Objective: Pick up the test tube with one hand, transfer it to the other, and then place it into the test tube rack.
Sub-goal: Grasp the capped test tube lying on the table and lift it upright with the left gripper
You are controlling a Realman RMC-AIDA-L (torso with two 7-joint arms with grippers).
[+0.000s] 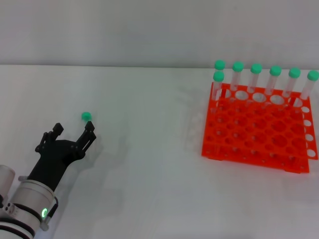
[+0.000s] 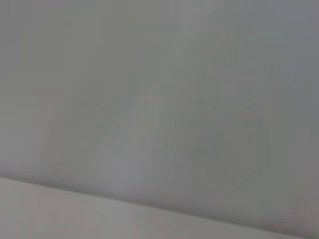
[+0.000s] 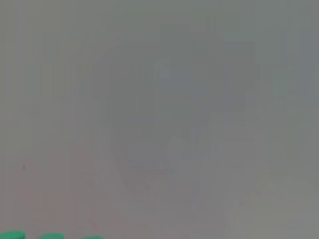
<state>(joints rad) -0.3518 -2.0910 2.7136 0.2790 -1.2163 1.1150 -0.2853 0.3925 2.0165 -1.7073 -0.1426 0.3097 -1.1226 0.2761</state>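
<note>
The test tube shows in the head view as a round green cap on the white table at the left; its clear body is hard to make out. My left gripper, black with a silver wrist and a green ring, is open just in front of the cap, which lies beyond its right fingertip. It holds nothing. The orange test tube rack stands at the right. My right gripper is out of view. The left wrist view shows only blank wall and table.
Several green-capped tubes stand upright in the rack's back row. A few green caps show at the edge of the right wrist view. The white table stretches between the gripper and the rack.
</note>
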